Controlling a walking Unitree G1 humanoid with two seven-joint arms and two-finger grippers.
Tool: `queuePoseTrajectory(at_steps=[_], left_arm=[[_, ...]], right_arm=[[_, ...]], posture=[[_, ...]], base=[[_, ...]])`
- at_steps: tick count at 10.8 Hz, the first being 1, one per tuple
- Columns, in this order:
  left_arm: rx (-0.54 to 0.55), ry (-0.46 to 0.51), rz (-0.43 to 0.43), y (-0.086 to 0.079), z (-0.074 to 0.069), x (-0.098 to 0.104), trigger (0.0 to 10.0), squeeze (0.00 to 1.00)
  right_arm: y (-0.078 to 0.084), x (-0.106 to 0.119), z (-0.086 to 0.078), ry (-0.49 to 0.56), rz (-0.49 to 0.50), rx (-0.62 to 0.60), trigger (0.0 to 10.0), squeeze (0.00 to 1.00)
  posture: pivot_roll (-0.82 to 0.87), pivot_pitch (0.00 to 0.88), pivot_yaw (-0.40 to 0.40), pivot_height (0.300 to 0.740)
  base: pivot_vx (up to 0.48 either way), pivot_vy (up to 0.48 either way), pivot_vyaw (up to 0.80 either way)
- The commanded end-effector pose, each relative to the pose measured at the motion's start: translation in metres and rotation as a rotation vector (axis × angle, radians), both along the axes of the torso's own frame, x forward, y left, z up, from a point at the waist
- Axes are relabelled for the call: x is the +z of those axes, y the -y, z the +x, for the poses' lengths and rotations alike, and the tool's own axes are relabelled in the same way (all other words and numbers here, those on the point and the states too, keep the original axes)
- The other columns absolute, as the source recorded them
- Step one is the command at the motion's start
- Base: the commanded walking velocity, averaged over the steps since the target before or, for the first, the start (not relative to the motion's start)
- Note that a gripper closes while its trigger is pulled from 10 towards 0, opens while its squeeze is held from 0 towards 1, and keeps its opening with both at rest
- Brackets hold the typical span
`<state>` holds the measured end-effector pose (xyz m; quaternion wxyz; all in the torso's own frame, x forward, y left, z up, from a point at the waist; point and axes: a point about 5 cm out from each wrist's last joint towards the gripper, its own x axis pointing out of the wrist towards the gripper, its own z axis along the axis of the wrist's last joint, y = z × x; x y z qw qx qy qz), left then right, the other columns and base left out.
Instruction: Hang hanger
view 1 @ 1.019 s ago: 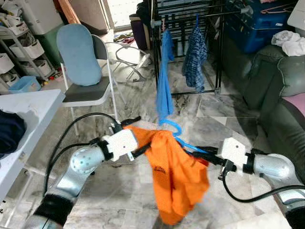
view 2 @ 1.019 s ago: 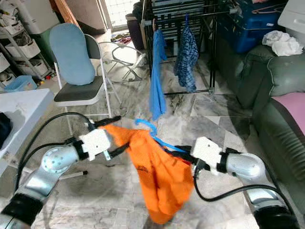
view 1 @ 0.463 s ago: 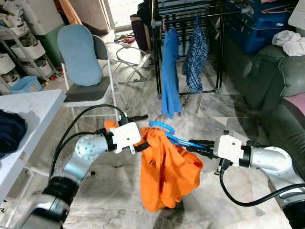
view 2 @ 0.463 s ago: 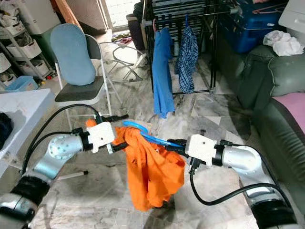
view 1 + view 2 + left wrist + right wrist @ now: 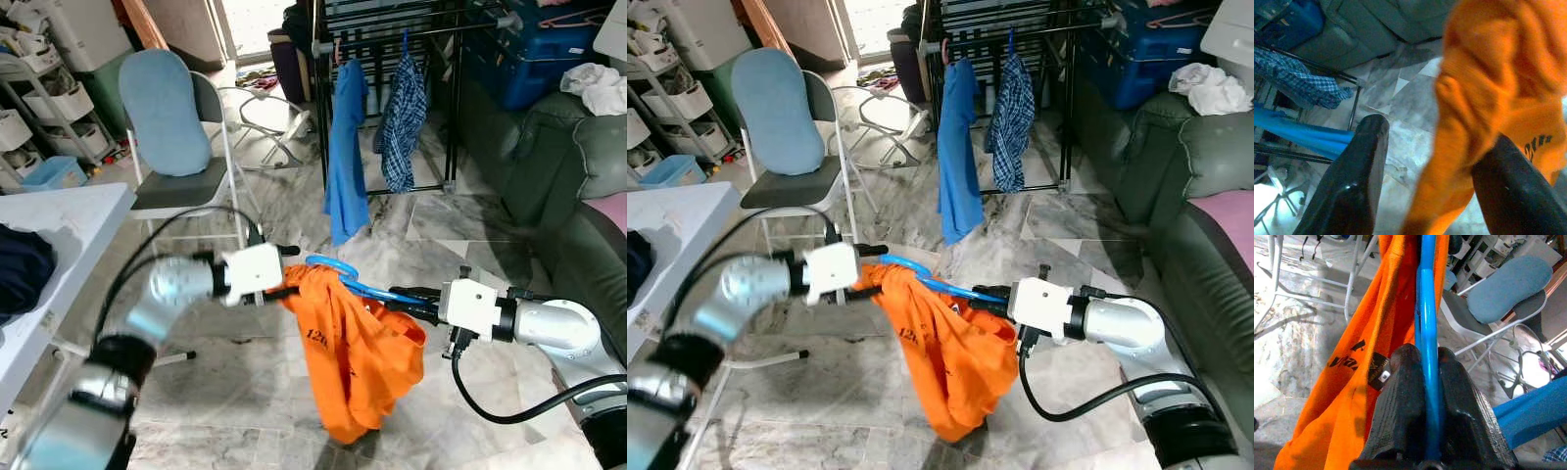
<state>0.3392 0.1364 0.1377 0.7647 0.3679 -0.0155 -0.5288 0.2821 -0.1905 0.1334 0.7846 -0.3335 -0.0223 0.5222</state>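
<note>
**Orange shirt on a blue hanger, held by the right gripper above the marble floor**

I see the hanger (image 5: 367,287) mid-air in front of me, its hook at about 11 o'clock from the shirt (image 5: 362,357), which droops from it toward the floor (image 5: 245,392). My right gripper (image 5: 1422,364) is clamped on the hanger's blue bar; in the right wrist view both fingers (image 5: 1400,396) press against it from either side. My left gripper (image 5: 284,284) is at the shirt's upper corner, at 9 o'clock from the hook. In the left wrist view a bunch of orange cloth sits between its fingers (image 5: 1359,166), which stand apart; I cannot tell whether they pinch it.

The floor is grey veined marble tile. At 12 o'clock stands a black rack (image 5: 392,24) with a blue garment (image 5: 345,147) and a checked shirt (image 5: 402,122) hanging from it. At 10 o'clock is a folding chair (image 5: 176,147) with a blue cushion. A white table (image 5: 59,215) lies at 9 o'clock, a dark green sofa (image 5: 578,166) at 3 o'clock.
</note>
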Motion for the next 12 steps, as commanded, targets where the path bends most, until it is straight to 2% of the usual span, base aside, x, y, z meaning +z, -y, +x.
queuePoseTrajectory(at_steps=[1,10,12], left_arm=[[-0.002,-0.006,0.023,-0.006,0.004,0.005,0.0,0.0],[-0.019,-0.082,0.064,-0.011,0.005,-0.003,0.0,0.0],[-0.031,-0.108,0.06,-0.01,0.003,-0.006,0.0,0.0]], right_arm=[[-0.007,0.005,0.001,0.038,0.003,0.032,10.0,0.0],[-0.006,0.0,-0.001,0.035,-0.011,0.039,10.0,0.0],[-0.006,-0.007,-0.002,0.01,-0.057,0.049,10.0,0.0]], posture=[[-0.14,0.02,0.149,0.74],[-0.15,0.02,0.15,0.74],[-0.15,0.018,0.148,0.74]], base=[[0.0,0.0,0.0],[0.0,0.0,0.0],[0.0,0.0,0.0]])
